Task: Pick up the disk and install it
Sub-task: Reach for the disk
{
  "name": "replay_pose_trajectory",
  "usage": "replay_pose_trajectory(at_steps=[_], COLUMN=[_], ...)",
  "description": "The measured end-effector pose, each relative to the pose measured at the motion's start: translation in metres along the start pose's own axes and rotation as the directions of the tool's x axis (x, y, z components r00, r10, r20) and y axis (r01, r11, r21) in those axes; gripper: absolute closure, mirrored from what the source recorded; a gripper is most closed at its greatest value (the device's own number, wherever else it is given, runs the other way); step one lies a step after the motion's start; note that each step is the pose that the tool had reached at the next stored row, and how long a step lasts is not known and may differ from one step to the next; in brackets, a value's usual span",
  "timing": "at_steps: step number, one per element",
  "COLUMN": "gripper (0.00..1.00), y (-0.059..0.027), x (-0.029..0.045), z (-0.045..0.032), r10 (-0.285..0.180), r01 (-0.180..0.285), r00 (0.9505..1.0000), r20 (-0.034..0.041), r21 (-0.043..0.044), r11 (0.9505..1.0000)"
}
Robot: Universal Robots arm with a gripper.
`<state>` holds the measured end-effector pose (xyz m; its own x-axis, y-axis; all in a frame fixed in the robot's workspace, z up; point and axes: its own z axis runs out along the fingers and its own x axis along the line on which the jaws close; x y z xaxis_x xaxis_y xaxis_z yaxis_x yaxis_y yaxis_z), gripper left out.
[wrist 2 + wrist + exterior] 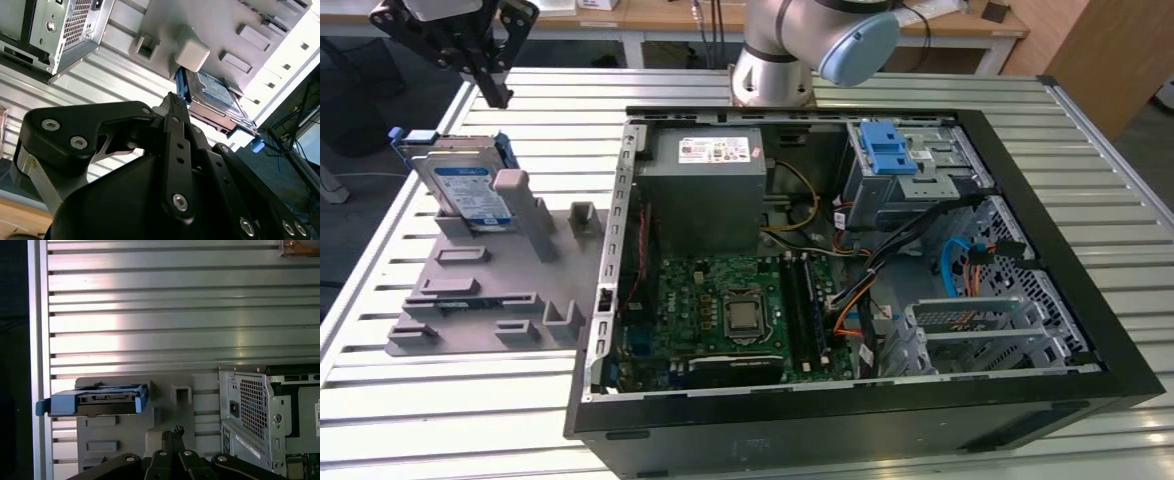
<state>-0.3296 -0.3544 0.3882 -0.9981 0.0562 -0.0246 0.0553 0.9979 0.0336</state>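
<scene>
Beside the computer case [854, 412]
A holder [480, 310] lies on the table [454, 420] at the case's side, the exterior view's left; the disk [467, 185] stands on its far end, the gripper [494, 95] near it, higher up

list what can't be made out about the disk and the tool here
Lower edge of the disk: exterior view, hidden behind a post of the grey fixture.
Label face of the disk: first wrist view, it shows edge-on.
One end of the disk: second wrist view, covered by the fixture's pale post.
Upper part of the tool: exterior view, cut off by the top edge.
Inside of the blue-latched cage: exterior view, hidden by its top.
</scene>
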Motion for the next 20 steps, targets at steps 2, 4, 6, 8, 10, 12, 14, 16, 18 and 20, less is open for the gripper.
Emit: replay_pose_trajectory(at_steps=[2,4,6,8,10,12,14,16,18,20], gripper=[0.89,0.89,0.89,0.89,0.89,0.89,0.89,0.89,0.89,0.89], y=[-0.0002,-0.0003,-0.0005,-0.0006,-0.0007,-0.0009,-0.0011,-0.0013,-0.0014,-0.0015], x=[0.0038,0.007,0.0098,0.0126,0.0155,0.0186,0.0219,0.0253,0.0287,0.0329], z=[0.0,0.0001,0.0002,0.0002,0.0003,0.0004,0.0004,0.0006,0.0009,0.0011], r10=[0.0,0.0,0.0,0.0,0.0,0.0,0.0,0.0,0.0,0.0], r01=[0.0,0.0,0.0,0.0,0.0,0.0,0.0,0.0,0.0,0.0], r00=[1.0,1.0,1.0,1.0,1.0,1.0,1.0,1.0,1.0,1.0], r20=[-0.0001,0.0,0.0,0.0,0.0,0.0001,-0.0001,0.0,0.0,-0.0001], r21=[0.0001,0.0,0.0,0.0,0.0,-0.0001,0.0001,0.0,0.0,0.0], r11=[1.0,1.0,1.0,1.0,1.0,1.0,1.0,1.0,1.0,1.0])
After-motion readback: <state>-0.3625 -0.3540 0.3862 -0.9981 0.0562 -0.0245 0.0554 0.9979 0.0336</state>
